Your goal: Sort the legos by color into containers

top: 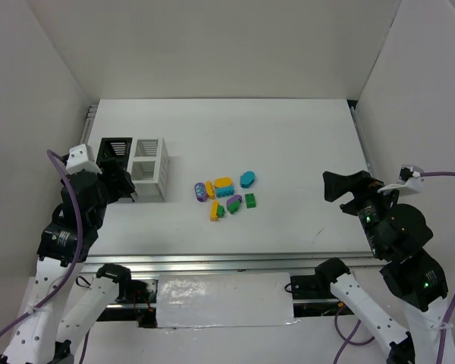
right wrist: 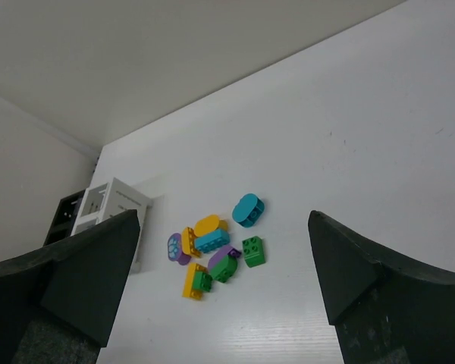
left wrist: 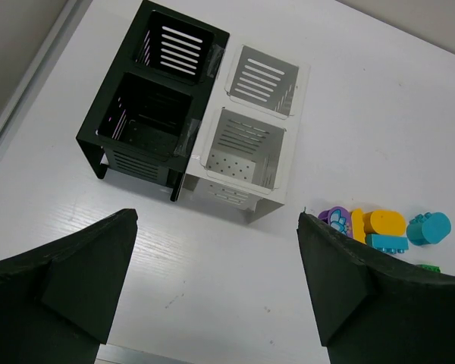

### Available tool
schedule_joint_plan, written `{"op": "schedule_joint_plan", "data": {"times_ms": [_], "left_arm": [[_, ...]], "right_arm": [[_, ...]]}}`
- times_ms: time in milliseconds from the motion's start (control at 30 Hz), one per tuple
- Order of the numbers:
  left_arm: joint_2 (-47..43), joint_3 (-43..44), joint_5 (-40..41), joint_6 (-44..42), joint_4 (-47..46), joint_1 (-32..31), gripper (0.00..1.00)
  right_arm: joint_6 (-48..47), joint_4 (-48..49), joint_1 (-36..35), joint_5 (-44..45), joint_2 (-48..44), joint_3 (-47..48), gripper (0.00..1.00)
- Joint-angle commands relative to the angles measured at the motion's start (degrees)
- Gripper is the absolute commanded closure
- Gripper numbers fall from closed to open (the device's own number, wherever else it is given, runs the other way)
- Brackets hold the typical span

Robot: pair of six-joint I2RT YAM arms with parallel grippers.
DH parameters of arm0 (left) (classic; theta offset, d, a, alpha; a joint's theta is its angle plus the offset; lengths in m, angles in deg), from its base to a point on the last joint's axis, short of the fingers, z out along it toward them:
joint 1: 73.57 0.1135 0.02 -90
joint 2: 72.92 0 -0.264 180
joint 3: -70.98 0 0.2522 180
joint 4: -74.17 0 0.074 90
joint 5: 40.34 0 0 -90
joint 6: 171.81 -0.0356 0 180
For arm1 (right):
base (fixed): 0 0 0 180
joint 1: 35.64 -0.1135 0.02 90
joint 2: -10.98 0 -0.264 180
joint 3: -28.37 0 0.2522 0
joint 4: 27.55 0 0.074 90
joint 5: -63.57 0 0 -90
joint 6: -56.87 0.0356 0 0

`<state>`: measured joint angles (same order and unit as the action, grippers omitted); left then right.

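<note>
While the left hand (left wrist: pixel 216 220) and right hand (right wrist: pixel 222 220) hang wide open, holding nothing, the legos (top: pixel 221 193) lie clustered on the counter (top: pixel 288 136).
Black box (left wrist: pixel 136 163) and white box (left wrist: pixel 227 189) touch, just ahead of the left hand; legos sit ahead of the right hand.

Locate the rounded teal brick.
In the top view the rounded teal brick lies just beyond the square green brick, right of the rounded yellow-orange brick, well right of the white container.

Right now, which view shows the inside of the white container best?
Left wrist: it looks down into both compartments of the white container, which look empty. Top external shows it small, oblique; right wrist only its outer side.
</note>
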<state>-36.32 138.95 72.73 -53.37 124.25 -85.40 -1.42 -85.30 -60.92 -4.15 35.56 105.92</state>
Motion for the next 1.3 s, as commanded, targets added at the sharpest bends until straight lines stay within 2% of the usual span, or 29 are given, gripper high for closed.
{"op": "schedule_joint_plan", "data": {"times_ms": [0,300,500,567,633,667,733,767,867,1000,1267], "left_arm": [[-0.6,0.2,-0.4,-0.9,-2.5,-0.2,0.00],[-0.8,1.6,-2.0,-0.8,-1.6,-0.3,0.00],[3.5,6.6,-7.6,1.0,0.5,-0.4,0.01],[6.5,7.1,-12.8,1.7,-0.2,-1.3,0.03],[8.6,5.8,-10.3,3.7,-1.6,-6.2,0.04],[9.3,5.4,-7.5,5.9,-1.9,-12.2,0.04],[13.0,4.3,-2.0,9.4,-2.6,-19.2,0.04],[14.8,4.1,2.0,10.3,-2.7,-25.9,0.03],[23.2,3.8,5.8,14.0,-3.4,-34.4,0.01],[32.2,1.1,3.3,15.0,-11.3,-36.9,0.00],[48.4,2.4,1.6,14.3,-17.3,-37.9,0.05]], "right_arm": [[0.3,0.5,-0.4,0.1,0.9,1.0,0.00],[-1.2,2.3,-0.4,-4.2,0.0,-0.4,0.00],[-1.5,1.2,-0.3,-9.0,3.9,-1.1,0.00],[-1.3,1.1,-0.4,-9.4,5.6,-1.6,0.00],[-0.7,1.1,-0.5,-9.6,7.0,-2.3,0.00],[-0.6,1.1,-0.5,-10.3,7.4,-2.4,0.00],[-0.3,1.4,-0.3,-11.6,8.2,-2.9,0.00],[-0.3,1.7,-0.4,-12.2,8.2,-3.2,0.00],[-0.1,2.7,-0.5,-14.0,8.1,-4.7,0.00],[-0.1,2.9,-0.5,-15.9,8.0,-5.2,0.00],[-0.3,2.3,-0.5,-18.0,10.3,-6.1,0.00]]}}
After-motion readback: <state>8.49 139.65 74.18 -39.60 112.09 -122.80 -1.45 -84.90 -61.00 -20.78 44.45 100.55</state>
